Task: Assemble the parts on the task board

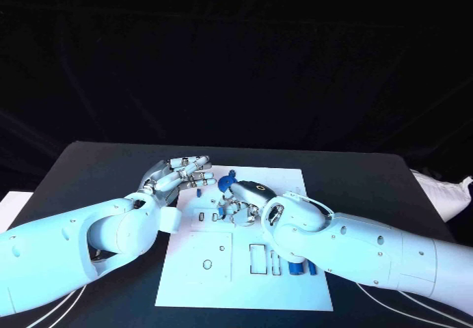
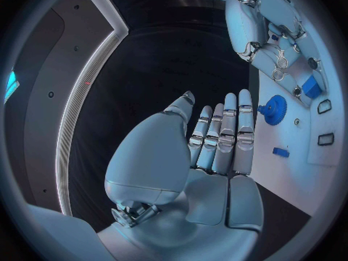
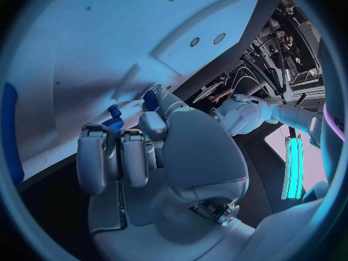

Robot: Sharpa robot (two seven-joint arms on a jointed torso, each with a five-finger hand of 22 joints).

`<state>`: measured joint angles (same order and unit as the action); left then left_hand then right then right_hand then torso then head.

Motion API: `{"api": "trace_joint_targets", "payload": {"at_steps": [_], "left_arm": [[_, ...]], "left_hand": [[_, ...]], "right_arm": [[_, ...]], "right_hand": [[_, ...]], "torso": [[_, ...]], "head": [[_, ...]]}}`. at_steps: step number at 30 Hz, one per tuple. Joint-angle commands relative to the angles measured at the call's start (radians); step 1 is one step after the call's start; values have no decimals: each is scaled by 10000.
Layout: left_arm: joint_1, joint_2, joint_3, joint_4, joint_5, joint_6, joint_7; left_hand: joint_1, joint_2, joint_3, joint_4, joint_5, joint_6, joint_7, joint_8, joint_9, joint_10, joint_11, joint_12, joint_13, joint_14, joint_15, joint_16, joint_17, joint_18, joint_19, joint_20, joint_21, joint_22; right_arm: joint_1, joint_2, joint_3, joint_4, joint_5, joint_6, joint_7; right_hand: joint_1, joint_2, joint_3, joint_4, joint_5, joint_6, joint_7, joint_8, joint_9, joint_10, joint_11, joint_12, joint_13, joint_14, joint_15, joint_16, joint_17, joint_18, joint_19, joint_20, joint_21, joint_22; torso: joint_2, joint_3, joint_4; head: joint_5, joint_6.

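Note:
The white task board (image 1: 247, 273) lies in the middle of the table. My right hand (image 1: 249, 199) hovers low over the board's upper part with its fingers curled, pinching a small blue part (image 2: 310, 86) at its fingertips (image 3: 150, 100). Just beyond it a blue gear (image 1: 229, 181) sits on the board, also seen from the left wrist (image 2: 273, 109). My left hand (image 1: 182, 174) is at the board's far left corner, flat, fingers (image 2: 225, 136) stretched out, holding nothing. A small blue piece (image 2: 281, 152) lies on the board near it.
Two blue parts (image 1: 296, 266) lie next to empty slots at the board's near right, beside my right forearm. Rectangular cut-outs (image 1: 258, 260) and small holes mark the board's middle. The black table (image 1: 89, 171) spreads around the board.

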<state>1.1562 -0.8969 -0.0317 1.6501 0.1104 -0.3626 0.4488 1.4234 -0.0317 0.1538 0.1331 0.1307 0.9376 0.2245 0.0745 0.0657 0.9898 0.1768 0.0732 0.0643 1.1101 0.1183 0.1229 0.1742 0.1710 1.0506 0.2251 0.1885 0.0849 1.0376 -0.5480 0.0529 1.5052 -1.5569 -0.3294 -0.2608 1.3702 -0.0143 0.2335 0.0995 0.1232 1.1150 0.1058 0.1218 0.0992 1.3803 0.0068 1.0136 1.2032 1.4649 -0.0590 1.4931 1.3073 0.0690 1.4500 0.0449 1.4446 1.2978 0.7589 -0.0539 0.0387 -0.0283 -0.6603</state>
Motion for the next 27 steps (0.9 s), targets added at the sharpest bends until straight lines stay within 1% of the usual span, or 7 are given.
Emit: {"api": "trace_joint_targets", "payload": {"at_steps": [1,5,10,14,20,27], "left_arm": [[6,27,7,3,-1,198,96],[6,37,7,3,-1,204,95],[6,41,7,9,0,209,92],[6,40,7,12,0,210,91],[6,37,7,14,0,208,89],[6,42,7,14,0,200,94]], "left_hand": [[-27,112,3,-57,-28,67,-14,-57,-7,69,-14,-29,-7,55,40,-35,14,103,38,-3,-32,-12],[-27,112,3,-57,-28,67,-14,-57,-7,69,-14,-29,-7,55,40,-35,14,103,38,-3,-32,-12],[-27,112,3,-57,-28,67,-14,-57,-7,69,-14,-29,-7,55,40,-35,14,103,38,-3,-32,-12],[-27,112,3,-57,-28,67,-14,-57,-7,69,-14,-29,-7,55,40,-35,14,103,38,-3,-32,-12],[-27,112,3,-57,-28,67,-14,-57,-7,69,-14,-29,-7,55,40,-35,14,103,38,-3,-32,-12],[-36,111,9,-65,-29,69,-12,-59,-8,71,-13,-30,-8,58,40,-41,21,103,42,-3,-37,-16]], "right_arm": [[-34,74,-14,-25,-647,156,-440],[-54,118,-28,-35,-703,180,-454],[-80,154,-40,-57,-731,229,-427],[-102,157,-48,-82,-719,259,-407],[-134,118,-57,-86,-781,376,-434],[-185,26,-60,-4,-963,704,-549]], "right_hand": [[33,124,36,-14,60,263,-200,52,318,-32,-35,51,14,775,-59,-14,1279,-117,-52,-24,-63,-13],[28,121,37,-17,65,257,-198,46,317,-27,-34,55,17,775,-59,-13,1281,-116,-53,-24,-65,-16],[0,84,33,-32,74,227,-183,15,314,-29,-25,15,-5,778,-53,-10,1288,-118,-46,-21,-62,-8],[-23,63,30,-36,73,205,-170,-7,310,-42,-16,-30,-31,777,-48,-16,1281,-119,-44,-17,-63,-6],[-168,-116,-40,-40,47,92,-101,-118,285,-135,39,-275,-169,779,-5,-21,1280,-120,-40,11,-70,-9],[-322,-366,-155,-39,1,-2,-34,-229,255,-260,96,-591,-352,778,44,-30,1277,-121,-37,57,-78,-9]], "torso": [[-1,0,-10],[-5,-1,-12],[-2,6,-30],[-1,1,-28],[2,6,-22],[2,13,-32]], "head": [[26,-13],[44,-47],[59,-70],[63,-93],[70,-130],[96,-160]]}}
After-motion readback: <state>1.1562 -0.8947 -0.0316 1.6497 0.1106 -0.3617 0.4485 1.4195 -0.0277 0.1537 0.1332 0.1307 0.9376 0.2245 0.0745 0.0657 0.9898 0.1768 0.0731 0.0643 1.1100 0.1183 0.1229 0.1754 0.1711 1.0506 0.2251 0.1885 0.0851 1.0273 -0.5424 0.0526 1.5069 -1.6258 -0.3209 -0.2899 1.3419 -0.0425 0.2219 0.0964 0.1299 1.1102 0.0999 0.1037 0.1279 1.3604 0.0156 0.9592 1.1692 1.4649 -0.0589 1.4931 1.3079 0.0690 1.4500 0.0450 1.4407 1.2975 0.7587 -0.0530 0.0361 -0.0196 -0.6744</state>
